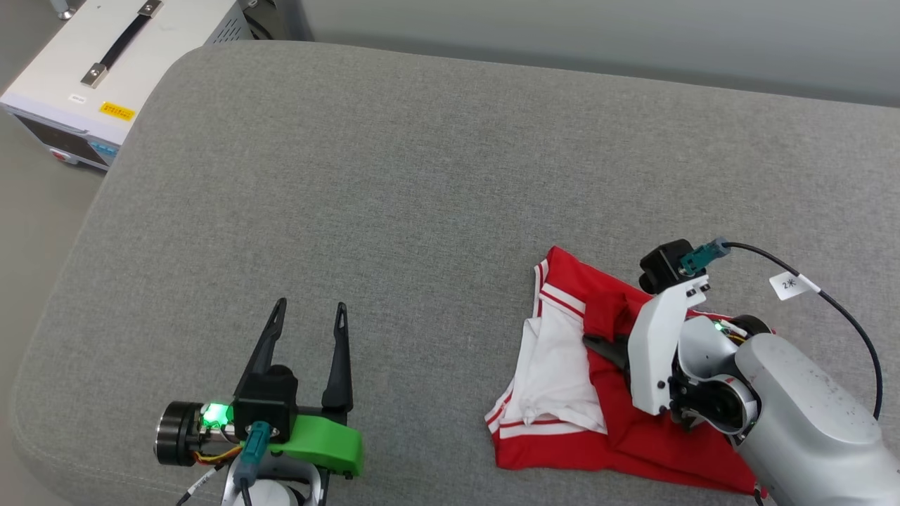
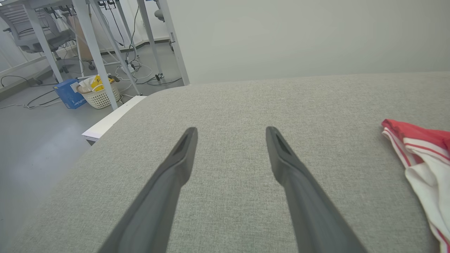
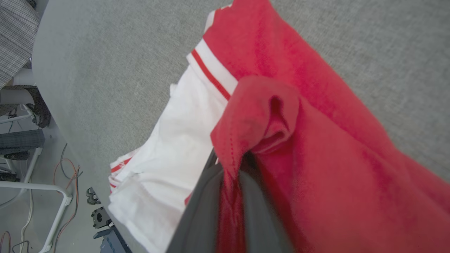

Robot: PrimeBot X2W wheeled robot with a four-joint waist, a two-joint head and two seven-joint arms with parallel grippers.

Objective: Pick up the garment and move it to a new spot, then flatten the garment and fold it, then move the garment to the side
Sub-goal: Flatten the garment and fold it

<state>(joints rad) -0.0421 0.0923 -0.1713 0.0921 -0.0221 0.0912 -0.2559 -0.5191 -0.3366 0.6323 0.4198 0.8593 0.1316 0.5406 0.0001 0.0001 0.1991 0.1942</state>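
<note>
Looks like the right tool is pinching a red fold of the garment, bunched at the grey padded desk's near-right edge, probably to lift it, while the left tool waits spread, well apart.

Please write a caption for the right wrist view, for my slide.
Right gripper, jaws shut on a red fold of the garment on the grey cushion.

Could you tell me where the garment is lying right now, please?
In the head view the garment lies bunched on the grey cushion, near right, pinched by the right gripper.
</note>
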